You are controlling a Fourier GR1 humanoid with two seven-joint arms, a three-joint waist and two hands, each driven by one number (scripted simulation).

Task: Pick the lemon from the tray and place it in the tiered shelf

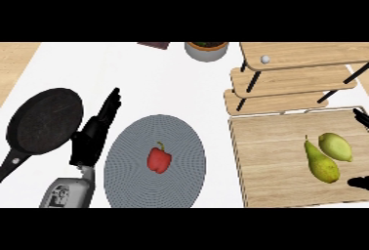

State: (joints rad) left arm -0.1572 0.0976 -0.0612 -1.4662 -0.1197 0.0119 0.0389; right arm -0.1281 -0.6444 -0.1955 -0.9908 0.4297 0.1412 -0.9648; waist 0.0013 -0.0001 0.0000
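A yellow-green lemon lies on the wooden tray at the right, touching a green pear on its left. The wooden tiered shelf stands just behind the tray. Only bits of my right hand show at the right edge: a thumb tip below the lemon and a fingertip above it, spread wide apart and not touching the fruit. My left hand rests open with fingers up, left of the grey plate.
A round grey plate holds a red bell pepper. A black pan lies at far left. A grey pot stands at the back, and a small white ball sits on the shelf's top tier.
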